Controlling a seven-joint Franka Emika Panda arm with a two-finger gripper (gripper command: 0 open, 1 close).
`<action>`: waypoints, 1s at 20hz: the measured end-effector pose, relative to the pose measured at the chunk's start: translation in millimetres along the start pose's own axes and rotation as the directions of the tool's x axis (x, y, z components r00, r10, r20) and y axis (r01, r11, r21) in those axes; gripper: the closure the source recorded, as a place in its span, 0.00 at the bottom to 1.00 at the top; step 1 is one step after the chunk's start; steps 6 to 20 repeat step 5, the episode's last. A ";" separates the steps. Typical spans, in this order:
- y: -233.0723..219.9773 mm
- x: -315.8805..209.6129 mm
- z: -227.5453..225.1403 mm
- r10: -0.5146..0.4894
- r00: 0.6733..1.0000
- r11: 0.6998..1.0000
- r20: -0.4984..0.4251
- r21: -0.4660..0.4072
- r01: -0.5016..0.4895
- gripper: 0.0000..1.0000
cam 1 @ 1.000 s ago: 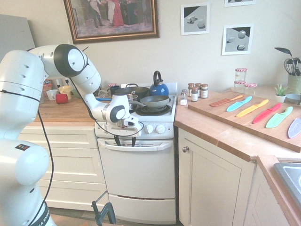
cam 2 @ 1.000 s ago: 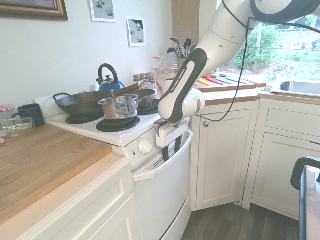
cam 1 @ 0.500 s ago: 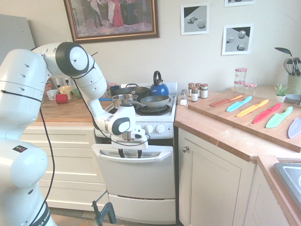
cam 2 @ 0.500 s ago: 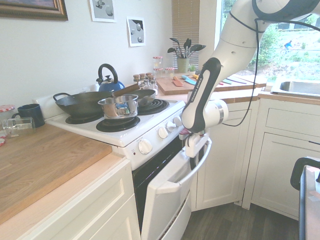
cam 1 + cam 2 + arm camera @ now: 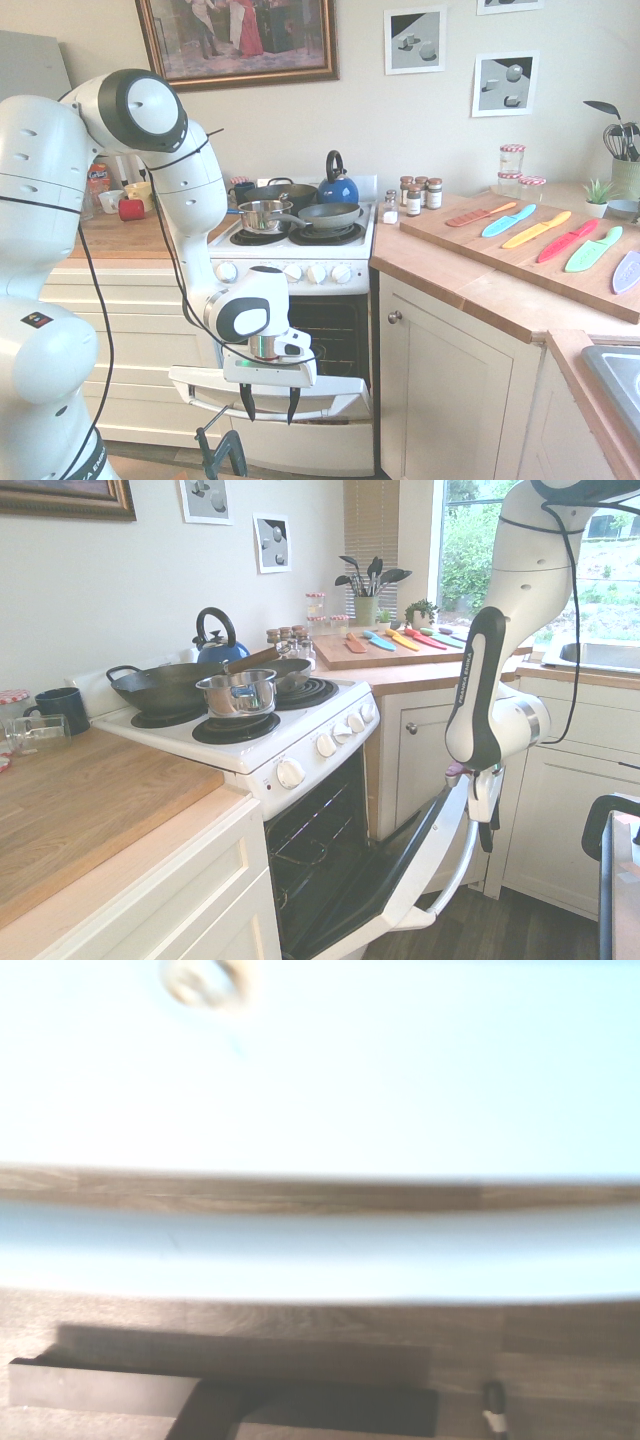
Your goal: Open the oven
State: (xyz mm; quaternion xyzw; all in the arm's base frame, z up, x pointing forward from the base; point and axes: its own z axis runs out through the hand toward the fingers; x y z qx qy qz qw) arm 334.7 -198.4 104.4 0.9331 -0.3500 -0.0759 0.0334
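Beyond your black-fingered tool [image 5: 269, 402], the oven [image 5: 332, 274] is white with black burners [image 5: 236, 728]. Above it, you have a blue kettle [image 5: 338, 190] with a black handle. Past the tool, on a brown wood-grain board [image 5: 530, 250], lie orange, turquoise, yellow, red, mint-green and lavender knives [image 5: 567, 241].

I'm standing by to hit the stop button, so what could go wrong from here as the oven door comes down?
The fingers of the gripper stand apart at the bar handle, so it might slip free and let the half-lowered door drop. The dark clamp stands near the door in the first exterior view; the door or handle may knock it.
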 end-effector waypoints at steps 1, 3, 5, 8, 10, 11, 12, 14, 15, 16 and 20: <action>-2.0 -2.9 -12.6 -0.008 1.000 1.000 -0.021 0.006 0.008 0.00; -11.2 -11.3 -40.4 -0.030 0.998 0.999 -0.057 0.017 0.032 0.00; -25.3 -17.5 -70.1 -0.057 0.996 0.998 -0.075 0.017 0.058 0.00; -25.3 -17.5 -70.1 -0.057 0.996 0.998 -0.075 0.017 0.058 0.00; -25.3 -17.5 -70.1 -0.057 0.996 0.998 -0.075 0.017 0.058 0.00; -25.3 -17.5 -70.1 -0.057 0.996 0.998 -0.075 0.017 0.058 0.00; -25.3 -17.5 -70.1 -0.057 0.996 0.998 -0.075 0.017 0.058 0.00; -25.3 -17.5 -70.1 -0.057 0.996 0.998 -0.075 0.017 0.058 0.00; -25.3 -17.5 -70.1 -0.057 0.996 0.998 -0.075 0.017 0.058 0.00; -25.3 -17.5 -70.1 -0.057 0.996 0.998 -0.075 0.017 0.058 0.00; -25.3 -17.5 -70.1 -0.057 0.996 0.998 -0.075 0.017 0.058 0.00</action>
